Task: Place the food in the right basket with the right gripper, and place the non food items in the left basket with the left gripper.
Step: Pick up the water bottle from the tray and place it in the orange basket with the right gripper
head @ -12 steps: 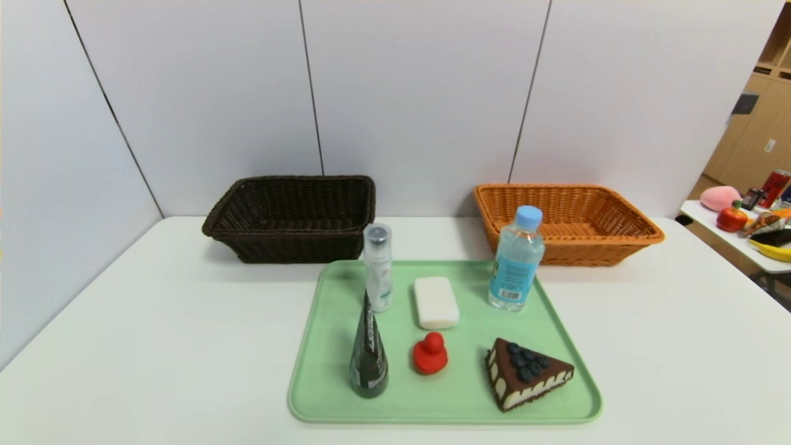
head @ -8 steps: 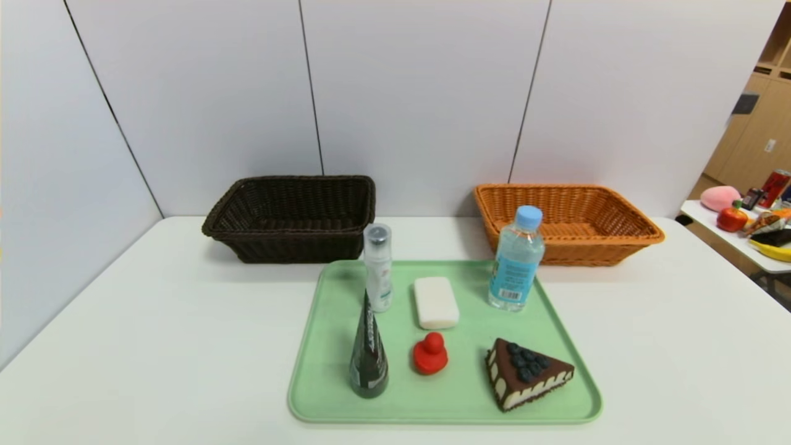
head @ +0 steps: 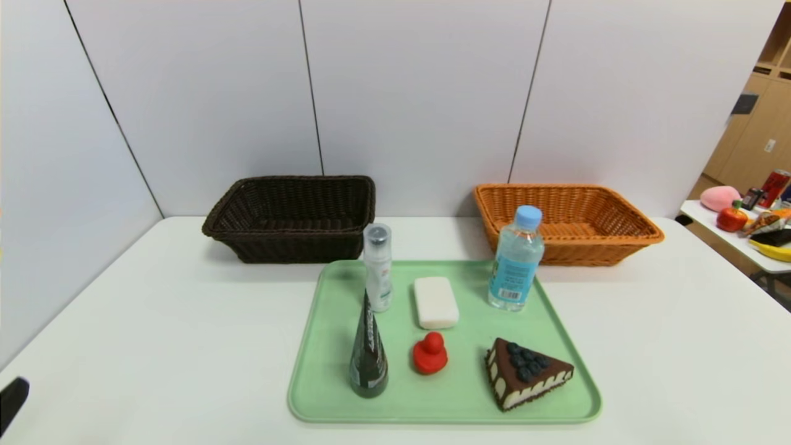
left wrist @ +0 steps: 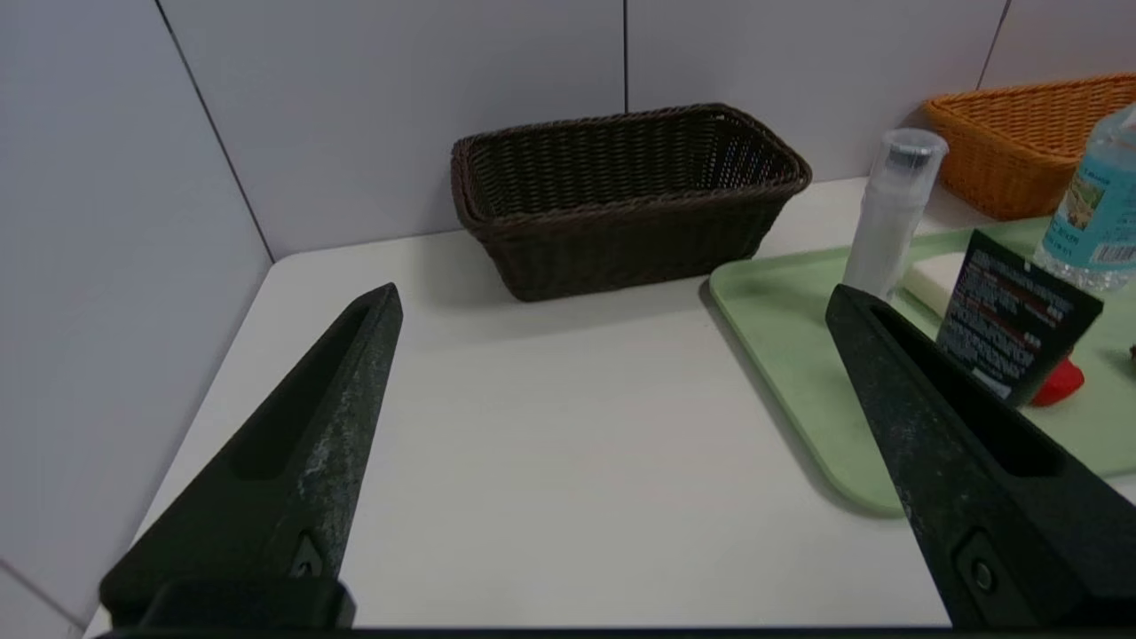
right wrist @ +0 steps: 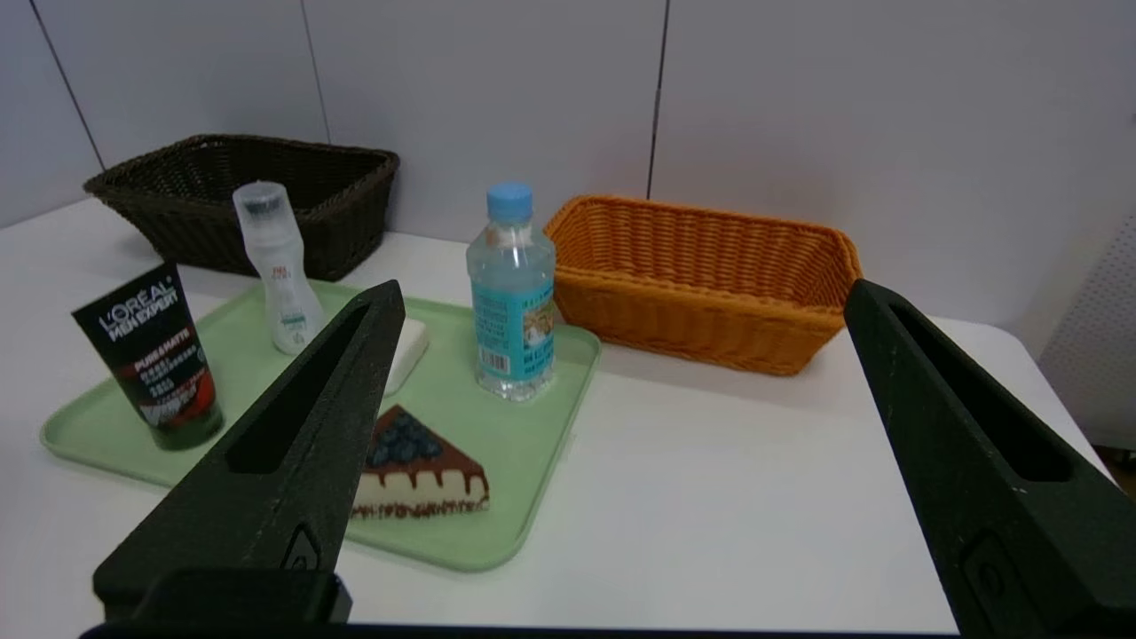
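Note:
On the green tray (head: 457, 395) stand the water bottle (head: 516, 259), the cake slice (head: 525, 372), the white soap bar (head: 435, 302), the white spray bottle (head: 378, 267), the dark cone tube (head: 368, 358) and the red duck (head: 430, 353). The dark brown basket (head: 293, 216) sits behind the tray at left, the orange basket (head: 565, 221) at right; both are empty. My left gripper (left wrist: 612, 297) is open and empty over the table left of the tray; one fingertip (head: 11, 398) shows in the head view. My right gripper (right wrist: 621, 297) is open and empty, right of the tray.
White wall panels close the table at the back and left. A side table (head: 735, 238) with assorted items stands at the far right. Bare table surface lies on both sides of the tray.
A tip of my left gripper has come into the head view at the lower left edge. Nothing on the tray has moved.

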